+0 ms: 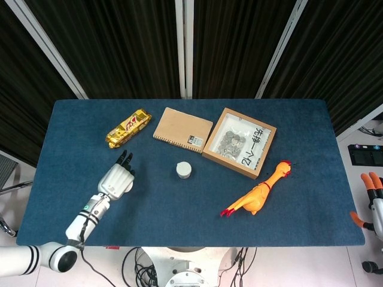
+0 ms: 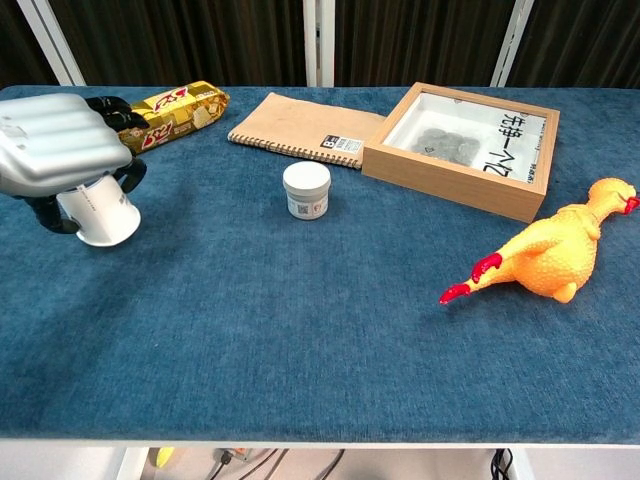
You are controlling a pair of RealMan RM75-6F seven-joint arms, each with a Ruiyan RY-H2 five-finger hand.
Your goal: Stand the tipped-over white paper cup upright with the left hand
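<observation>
One cup [image 2: 100, 212], jar [image 2: 306, 189], notebook [image 2: 305, 128], box [image 2: 462, 147], chicken [image 2: 548, 249], snack bar [image 2: 168, 112].

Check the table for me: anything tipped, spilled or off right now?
Only the white paper cup: tilted in the left hand, not yet upright. The rubber chicken lies on its side. Nothing spilled.
</observation>
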